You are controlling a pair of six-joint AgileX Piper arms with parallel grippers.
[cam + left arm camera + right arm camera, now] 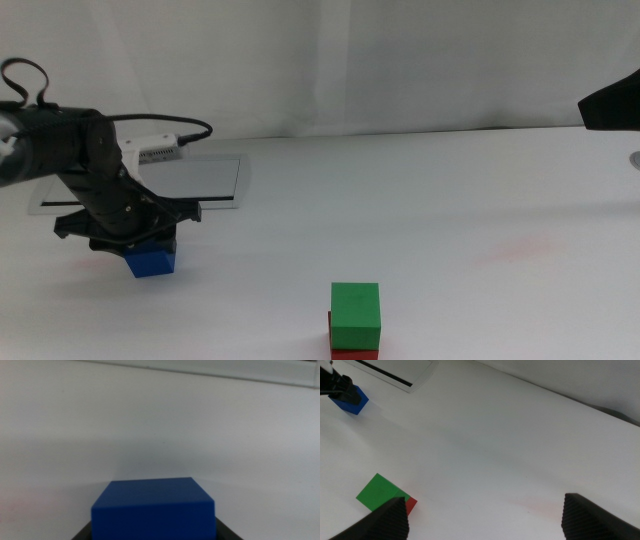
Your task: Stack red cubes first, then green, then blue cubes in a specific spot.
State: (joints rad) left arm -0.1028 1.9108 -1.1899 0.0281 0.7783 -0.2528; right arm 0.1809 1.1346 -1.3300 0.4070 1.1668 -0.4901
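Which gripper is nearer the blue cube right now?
Left. The left gripper is down over the blue cube, with the cube between its jaws. The right gripper is open, raised far across the table, well away from the green cube.

no readable text, labels, brands or numbers anywhere; the white block (160,150) on the left arm has small markings, too blurred to read.

Open white tabletop (440,200) lies between the left hand (135,240) gripping the blue cube (151,261) and the green-on-red stack (355,318); only the flat grey-framed panel (205,180) sits behind.
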